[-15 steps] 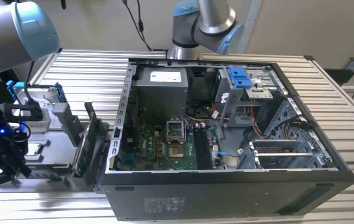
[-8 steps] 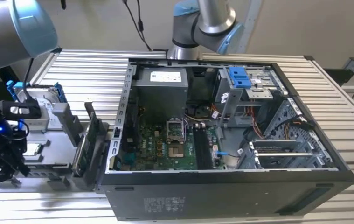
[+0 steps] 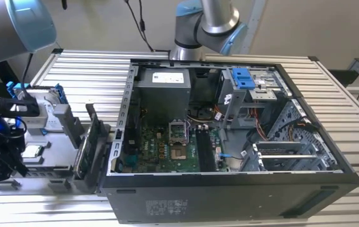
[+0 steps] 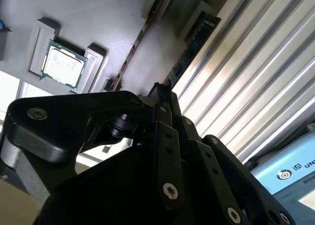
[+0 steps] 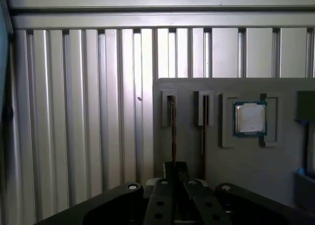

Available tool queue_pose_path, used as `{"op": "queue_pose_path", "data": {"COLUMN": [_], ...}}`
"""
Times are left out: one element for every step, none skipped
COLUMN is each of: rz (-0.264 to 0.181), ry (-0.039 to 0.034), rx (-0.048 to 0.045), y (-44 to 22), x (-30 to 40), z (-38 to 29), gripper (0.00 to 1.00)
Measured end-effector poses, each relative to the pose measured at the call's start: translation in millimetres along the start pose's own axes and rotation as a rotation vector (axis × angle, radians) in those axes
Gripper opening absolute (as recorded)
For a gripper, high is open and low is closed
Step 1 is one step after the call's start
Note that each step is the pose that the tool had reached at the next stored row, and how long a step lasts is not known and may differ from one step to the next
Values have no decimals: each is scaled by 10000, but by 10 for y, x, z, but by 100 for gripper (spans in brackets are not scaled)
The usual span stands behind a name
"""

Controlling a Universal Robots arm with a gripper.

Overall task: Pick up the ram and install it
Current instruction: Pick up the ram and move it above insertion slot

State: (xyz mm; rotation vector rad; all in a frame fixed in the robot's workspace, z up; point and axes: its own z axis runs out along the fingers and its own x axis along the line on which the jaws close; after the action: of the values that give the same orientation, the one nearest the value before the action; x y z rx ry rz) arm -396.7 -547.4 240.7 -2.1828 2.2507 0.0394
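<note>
Exterior view: an open black computer case [image 3: 230, 201] with a green motherboard [image 3: 160, 151] stands mid-way along a ribbed aluminium table [image 3: 353, 120]. A grey parts tray [image 3: 53, 153] sits at the exterior view's left. In the first wrist view, the tray holds a square silver processor chip [image 5: 250, 119] and a second thin dark stick [image 5: 203, 131]. The ram [image 5: 173, 131], a slim dark circuit-board stick seen edge-on, is lifted out of its tray slot. The black gripper [image 5: 175, 166] is clenched on the ram's nearest end.

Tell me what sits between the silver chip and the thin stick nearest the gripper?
In the first wrist view, a second thin stick, edge-on in its own slot, stands between the ram and the chip.
</note>
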Motion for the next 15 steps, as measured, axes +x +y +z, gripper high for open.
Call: {"op": "queue_pose_path", "data": {"rz": [0,0,0,1,0,0,0,0,0,0,0,0,0,0,1], "ry": [0,0,0,-1,-1,0,0,0,-1,0,0,0,0,-1,0], "rx": [1,0,0,0,1,0,0,0,1,0,0,0,0,1,1], "y": [0,1,1,1,1,1,1,1,1,2,2,2,2,3,3], "x": [0,0,-1,-1,-1,-1,-2,-2,-2,-2,-3,-3,-3,-4,-4], "z": [-10,-20,-30,-40,-51,-63,-74,-86,-98,-110,-124,-137,-150,-165,-178], "gripper": [14,14,14,14,14,14,14,14,14,14,14,14,14,14,14]}}
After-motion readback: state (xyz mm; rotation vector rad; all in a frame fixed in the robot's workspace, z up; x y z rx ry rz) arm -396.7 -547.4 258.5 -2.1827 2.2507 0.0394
